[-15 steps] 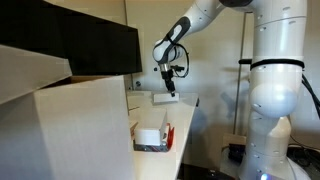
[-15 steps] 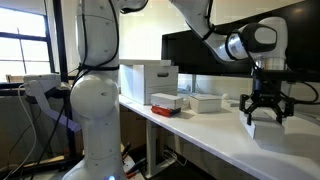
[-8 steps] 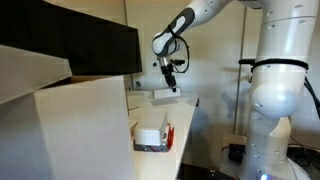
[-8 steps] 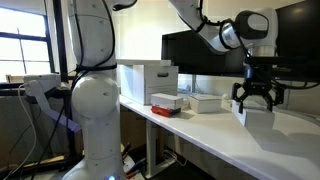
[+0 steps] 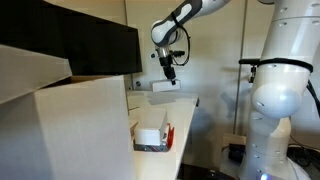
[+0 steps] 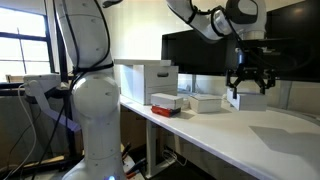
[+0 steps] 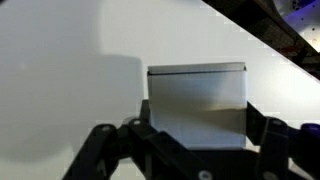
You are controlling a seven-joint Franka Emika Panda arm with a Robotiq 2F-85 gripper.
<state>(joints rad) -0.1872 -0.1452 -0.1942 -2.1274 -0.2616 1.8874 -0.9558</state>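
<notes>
In the wrist view a plain white box sits between the black fingers of my gripper, which is shut on its two sides. In both exterior views the gripper hangs well above the white table, near its far end and in the second one in front of the dark monitor. The held box shows as a small pale shape under the fingers. Below it the wrist view shows only bare tabletop.
A red-and-white box and a flat white box lie on the table beside a large white carton. The robot's white base stands at the table's edge.
The gripper has risen from just above the tabletop to well above it, carrying the white box up with it. Its jaws have stayed shut on the box.
</notes>
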